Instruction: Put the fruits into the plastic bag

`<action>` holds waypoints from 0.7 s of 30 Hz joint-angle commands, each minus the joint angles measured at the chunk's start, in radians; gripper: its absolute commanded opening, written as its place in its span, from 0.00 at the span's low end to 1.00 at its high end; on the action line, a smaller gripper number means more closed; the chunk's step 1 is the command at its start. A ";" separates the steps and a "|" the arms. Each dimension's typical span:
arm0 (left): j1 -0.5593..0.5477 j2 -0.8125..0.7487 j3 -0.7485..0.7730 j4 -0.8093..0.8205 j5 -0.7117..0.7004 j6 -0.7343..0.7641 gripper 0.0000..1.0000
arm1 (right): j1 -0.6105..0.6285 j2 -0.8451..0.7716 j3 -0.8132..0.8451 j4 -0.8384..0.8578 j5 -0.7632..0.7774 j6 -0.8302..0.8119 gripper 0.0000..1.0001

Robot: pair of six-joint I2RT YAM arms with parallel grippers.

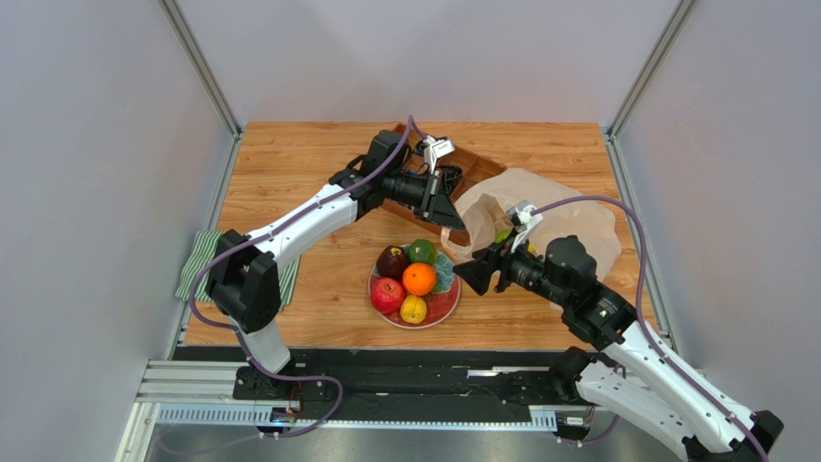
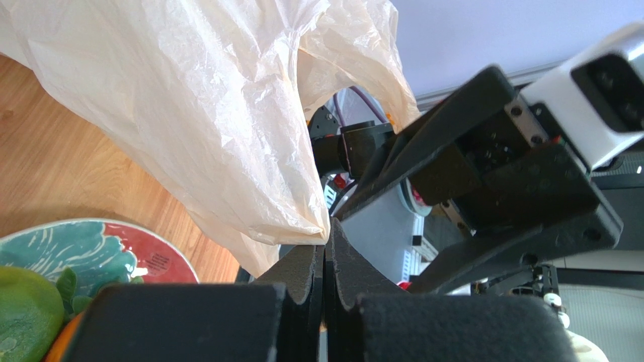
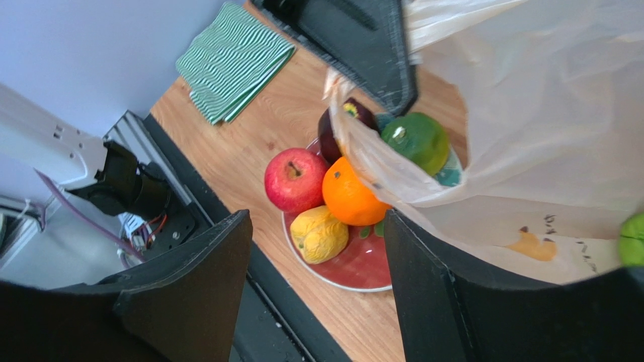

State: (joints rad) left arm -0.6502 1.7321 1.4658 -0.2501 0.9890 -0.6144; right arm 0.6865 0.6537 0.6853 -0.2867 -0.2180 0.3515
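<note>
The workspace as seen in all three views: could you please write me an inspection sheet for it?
Surface: wooden table, bare wood showing.
Job's things: red apple, dark red apple, orange, green fruit and yellow fruit on the red-rimmed plate; plastic bag right of it, green item inside.
Clutter: wooden tray behind the bag; striped cloth at the left edge.
Grippers: left gripper shut on the bag's edge; right gripper open at the bag's mouth.
Cables: purple cable along each arm.
Surroundings: grey walls; black rail at the near edge.
</note>
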 commanded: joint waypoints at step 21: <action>0.001 -0.008 0.024 0.014 0.004 0.018 0.00 | 0.450 0.562 0.008 0.129 0.535 0.377 0.65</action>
State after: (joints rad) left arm -0.6502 1.7321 1.4658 -0.2512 0.9848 -0.6140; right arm 1.1255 1.1542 0.6815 -0.2142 0.2146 0.5930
